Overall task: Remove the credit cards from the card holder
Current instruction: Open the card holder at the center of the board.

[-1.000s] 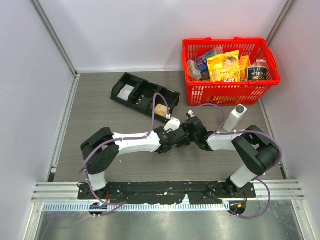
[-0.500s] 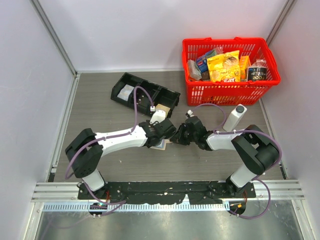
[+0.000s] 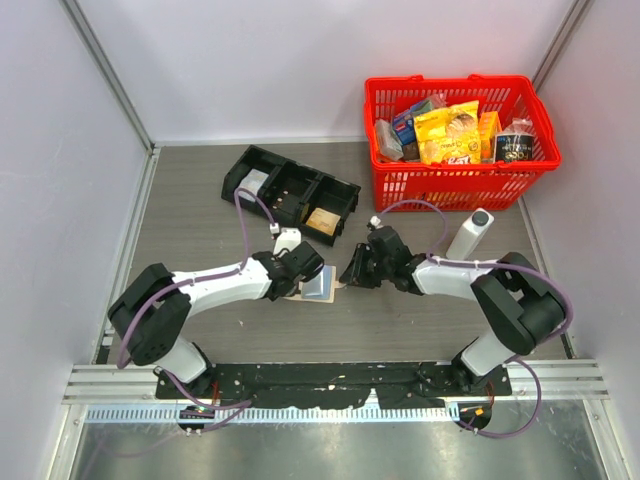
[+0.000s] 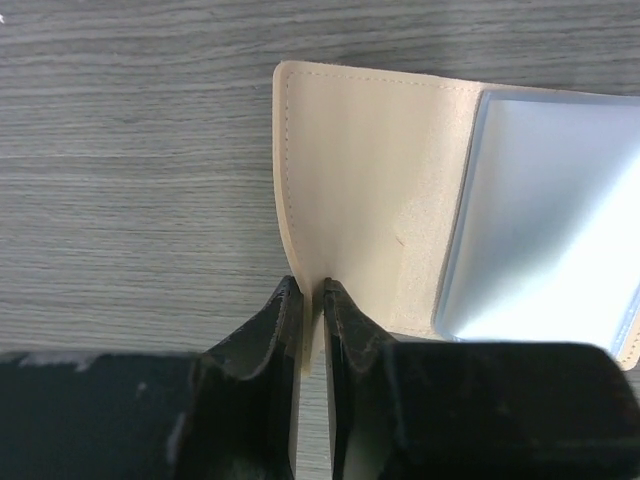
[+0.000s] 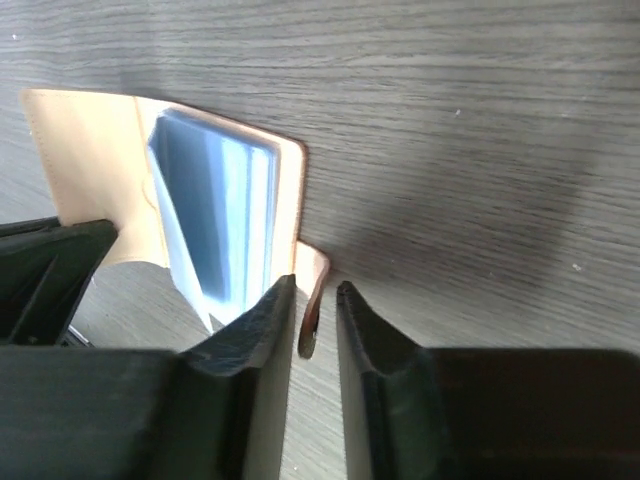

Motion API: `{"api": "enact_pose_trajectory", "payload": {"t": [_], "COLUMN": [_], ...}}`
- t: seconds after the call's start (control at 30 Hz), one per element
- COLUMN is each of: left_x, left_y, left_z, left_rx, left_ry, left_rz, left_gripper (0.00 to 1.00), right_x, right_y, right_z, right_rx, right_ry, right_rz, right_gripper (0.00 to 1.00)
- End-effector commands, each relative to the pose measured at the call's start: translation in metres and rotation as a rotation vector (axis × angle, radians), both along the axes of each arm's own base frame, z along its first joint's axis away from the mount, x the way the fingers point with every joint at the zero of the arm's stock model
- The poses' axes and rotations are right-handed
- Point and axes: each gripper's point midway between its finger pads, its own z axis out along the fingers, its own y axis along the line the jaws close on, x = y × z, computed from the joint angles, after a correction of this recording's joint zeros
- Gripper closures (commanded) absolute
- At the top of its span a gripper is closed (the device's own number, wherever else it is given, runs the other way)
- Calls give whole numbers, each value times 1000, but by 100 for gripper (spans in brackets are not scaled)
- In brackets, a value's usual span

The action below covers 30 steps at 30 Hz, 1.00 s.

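Observation:
The card holder [image 3: 320, 286] is a tan wallet lying open on the table between my two grippers. My left gripper [image 3: 302, 279] is shut on the edge of its tan flap [image 4: 340, 180], as the left wrist view [image 4: 311, 296] shows. The light blue inner face [image 4: 545, 220] lies to the right of that flap. My right gripper [image 3: 350, 276] is at the wallet's other side. In the right wrist view [image 5: 316, 292] its jaws stand narrowly apart with the little closing tab [image 5: 312, 300] loose between them. The credit cards show only as pale blue layers [image 5: 215, 215] inside the wallet.
A black three-compartment tray [image 3: 290, 192] with flat packets lies behind the left arm. A red basket [image 3: 455, 185] full of groceries stands at the back right. A white bottle [image 3: 468, 235] stands in front of it, close to the right arm.
My left arm has drawn back to the left with the wallet flap pinched, and the wallet now lies open further left. My right gripper has barely moved.

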Motion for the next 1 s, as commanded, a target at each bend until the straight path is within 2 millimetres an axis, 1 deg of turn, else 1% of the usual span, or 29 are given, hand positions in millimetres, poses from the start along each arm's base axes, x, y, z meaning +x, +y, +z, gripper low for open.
{"api": "enact_pose_trajectory", "payload": {"t": [0.0, 0.03, 0.07, 0.1, 0.13, 0.17, 0.2, 0.27, 0.33, 0.4, 0.47, 0.5, 0.53, 0.57, 0.6, 0.67, 0.8, 0.9, 0.93, 0.97], "left_x": [2, 2, 1, 1, 0, 0, -1, -3, -4, -6, -6, -6, -7, -7, -8, -8, -8, -8, -8, -7], "left_y": [-13, -14, -15, -16, -18, -20, -21, -22, -23, -24, -24, -24, -25, -24, -24, -24, -25, -26, -26, -27], "left_z": [1, 2, 1, 1, 0, 0, -1, -4, -6, -9, -11, -12, -12, -13, -13, -14, -18, -18, -18, -18], "left_rx": [-101, -109, -117, -125, -136, -148, -153, -162, -171, -182, -189, -194, -201, -204, -208, -218, -236, -243, -246, -250], "left_ry": [-9, -10, -8, -7, -7, -6, 0, 9, 20, 29, 38, 44, 49, 54, 58, 64, 80, 84, 87, 87], "left_rz": [8, 5, 2, -1, -4, -8, -11, -15, -19, -26, -27, -28, -30, -29, -30, -32, -33, -37, -37, -37], "left_gripper": [85, 87, 87, 87, 88, 88, 88, 89, 89, 91, 91, 90, 91, 91, 91, 91, 91, 91, 92, 92], "right_x": [14, 14, 14, 15, 15, 16, 16, 19, 29, 33, 35, 34, 34, 34, 33, 32, 28, 26, 26, 22], "right_y": [17, 16, 22, 18, 25, 23, 29, 31, 22, 18, 16, 15, 15, 15, 17, 18, 24, 36, 38, 44], "right_z": [61, 68, 79, 81, 92, 94, 101, 100, 92, 83, 73, 63, 60, 52, 50, 38, 31, 34, 31, 34], "right_rx": [34, 21, 24, -13, -13, -37, -33, -39, -89, -120, -148, -169, -174, -185, -179, -189, -177, -147, -146, -121], "right_ry": [-146, -167, -192, -199, -225, -240, -258, -255, -262, -258, -247, -229, -223, -209, -204, -181, -169, -176, -175, -165], "right_rz": [47, 44, 57, 47, 62, 53, 62, 49, -13, -35, -40, -39, -37, -35, -29, -24, 14, 48, 50, 79], "right_gripper": [67, 64, 62, 60, 60, 60, 60, 60, 64, 66, 69, 73, 75, 78, 80, 84, 87, 87, 87, 87]}}
